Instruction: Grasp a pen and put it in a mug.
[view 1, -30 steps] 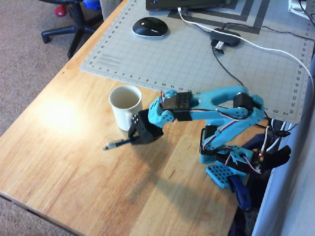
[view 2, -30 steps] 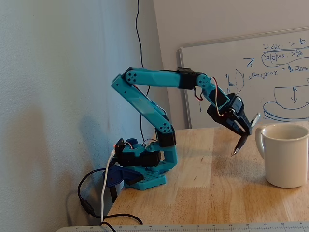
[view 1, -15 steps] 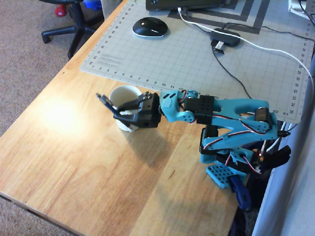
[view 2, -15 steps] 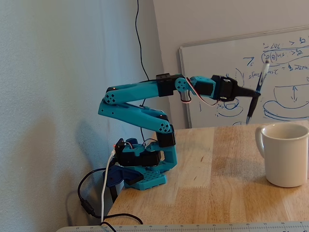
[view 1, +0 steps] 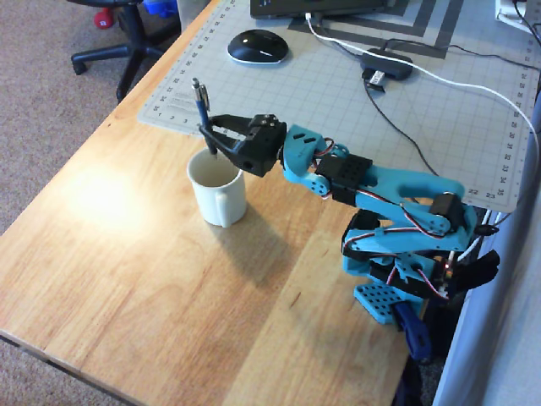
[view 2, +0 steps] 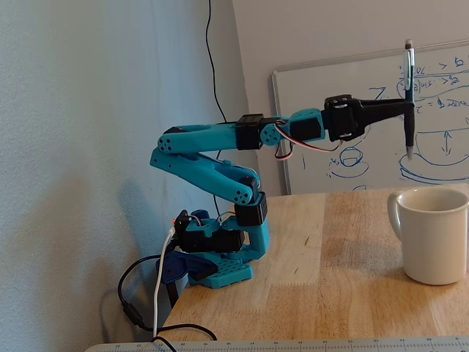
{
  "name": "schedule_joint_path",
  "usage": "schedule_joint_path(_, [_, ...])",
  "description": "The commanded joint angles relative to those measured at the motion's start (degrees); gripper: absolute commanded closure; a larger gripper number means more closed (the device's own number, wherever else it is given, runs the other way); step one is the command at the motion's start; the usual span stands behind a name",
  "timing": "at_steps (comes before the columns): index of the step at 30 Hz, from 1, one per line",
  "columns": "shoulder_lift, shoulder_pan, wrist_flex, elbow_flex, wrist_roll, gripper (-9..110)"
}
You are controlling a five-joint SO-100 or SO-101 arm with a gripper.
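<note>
The grasp is already done: the jaws are closed on the pen [view 2: 409, 99] and hold it near its middle, upright, with the tip pointing down. The gripper [view 2: 407, 104] is at the upper right of the fixed view, and there the pen hangs clearly above the mug [view 2: 436, 235], with free air between its tip and the rim. The mug stands on the wooden tabletop [view 2: 344, 293] at the right edge of that frame. What is left, as I judge it, is to lower the pen into the opening and then open the jaws; nothing is inside the mug yet, as far as the overhead view lets me see its pale interior. The two views give different help. The fixed view shows the height well, but it cannot tell if the pen is in line with the mug in depth. In the overhead view the pen [view 1: 202, 106] is at the upper left of the frame and its lower end meets the far rim of the mug [view 1: 218, 190], so it seems near the edge of the opening and not over the centre. The overhead view also shows the handle of the mug turned toward the bottom of the frame.
</note>
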Motion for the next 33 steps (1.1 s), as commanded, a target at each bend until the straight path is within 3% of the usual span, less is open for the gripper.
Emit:
schedule_joint_path(1, [-2.29,2.2,-2.46,-0.7,-0.18,101])
schedule_joint_path(17, [-16.61,2.29,-3.25,3.69,-0.09,101])
schedule_joint_path(20, [-16.44,2.29,-3.25,3.43,-0.18,99])
schedule_joint_path(27, [-11.07,1.49,-2.46,1.85,-0.26,85])
schedule_joint_path(33, [-8.61,-1.14,-2.29,-3.25,-1.67,87])
